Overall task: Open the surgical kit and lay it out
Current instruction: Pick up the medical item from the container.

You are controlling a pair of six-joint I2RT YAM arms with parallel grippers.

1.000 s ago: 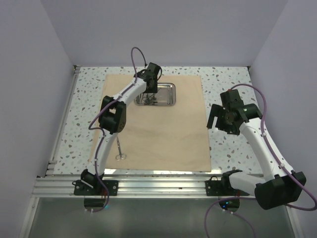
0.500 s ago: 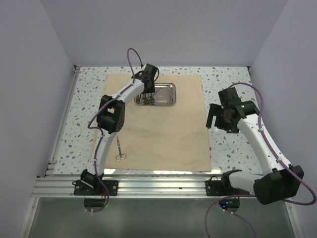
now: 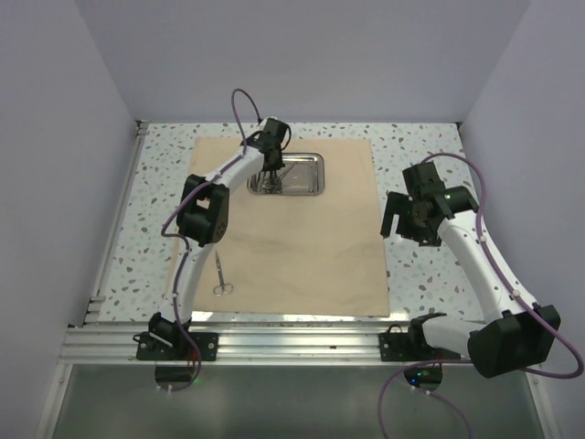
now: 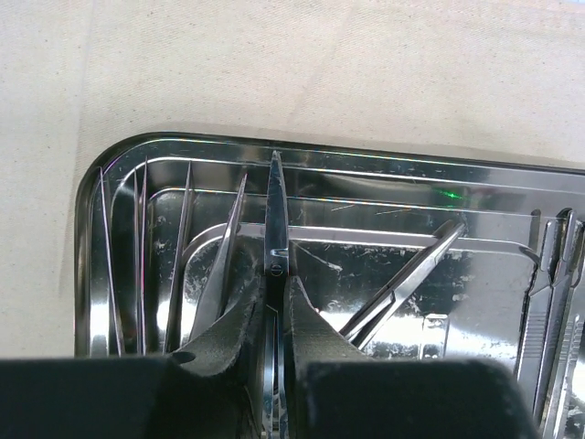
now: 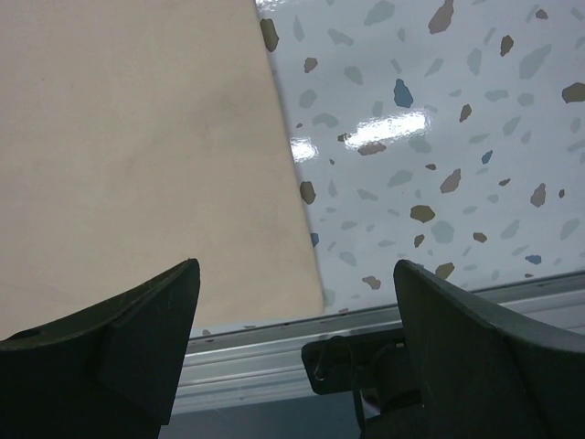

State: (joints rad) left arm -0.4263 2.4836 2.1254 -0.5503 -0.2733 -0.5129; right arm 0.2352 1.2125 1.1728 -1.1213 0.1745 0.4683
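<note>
Pale lilac walls close in a speckled white bench [image 3: 430, 146], on which a tan rectangular cloth wrap [image 3: 302, 238] lies spread flat. At the cloth's 12 o'clock edge sits a shallow shiny steel tray [image 3: 311, 174]. The left hand [image 3: 271, 174] is lowered into its 9 o'clock end. From the left wrist camera, its two dark fingers [image 4: 228, 320] are drawn together and clamped on a slim silver scissor-like instrument [image 4: 275, 210], whose pointed tip aims at the tray's far rim. Thin silver tweezers [image 4: 137, 256] lie at 9 o'clock of that instrument, and another slender silver tool [image 4: 411, 274] slants at 3 o'clock, all inside the tray. A pair of silver ring-handled forceps [image 3: 220, 277] rests alone on the cloth toward its 7 o'clock corner, beside the left arm. The right hand [image 3: 407, 219] hangs over the cloth's 3 o'clock edge, its fingers [image 5: 137, 320] spread wide apart with nothing between them.
</note>
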